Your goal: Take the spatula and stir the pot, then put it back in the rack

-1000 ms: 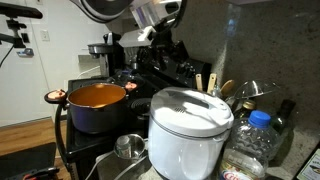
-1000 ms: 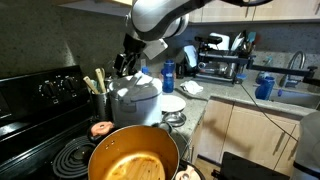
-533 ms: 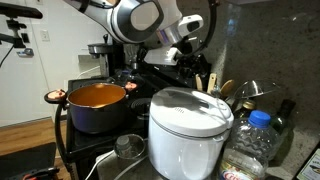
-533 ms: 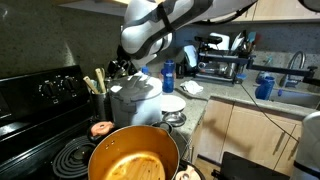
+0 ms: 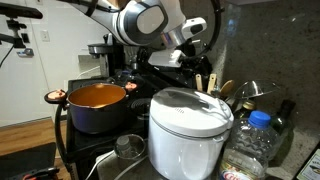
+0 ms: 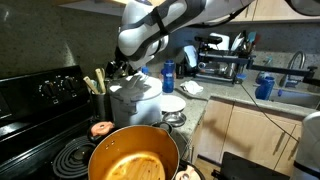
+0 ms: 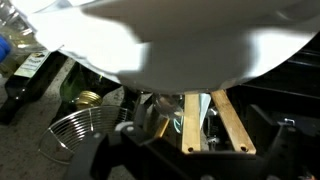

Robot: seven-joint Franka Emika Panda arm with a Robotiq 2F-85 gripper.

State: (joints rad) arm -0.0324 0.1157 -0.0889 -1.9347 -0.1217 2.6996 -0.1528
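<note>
Inspector: In an exterior view, the pot (image 5: 96, 104), orange inside, sits at left on the stove (image 5: 80, 135). The white rice cooker (image 5: 190, 122) stands right of it.

Clerk: The pincer (image 5: 200, 66)?

Inspector: It hangs behind the cooker. Spread, not pressed together. The spatula (image 5: 212, 82) stands upright just beside it, next to a wooden spoon (image 5: 228, 88).

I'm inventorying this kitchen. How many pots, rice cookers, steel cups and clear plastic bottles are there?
Round dark blue pot with orange inside: 1
White rice cooker: 1
Small shiny steel cup: 1
Clear plastic bottle with blue cap: 1
Total: 4
</note>
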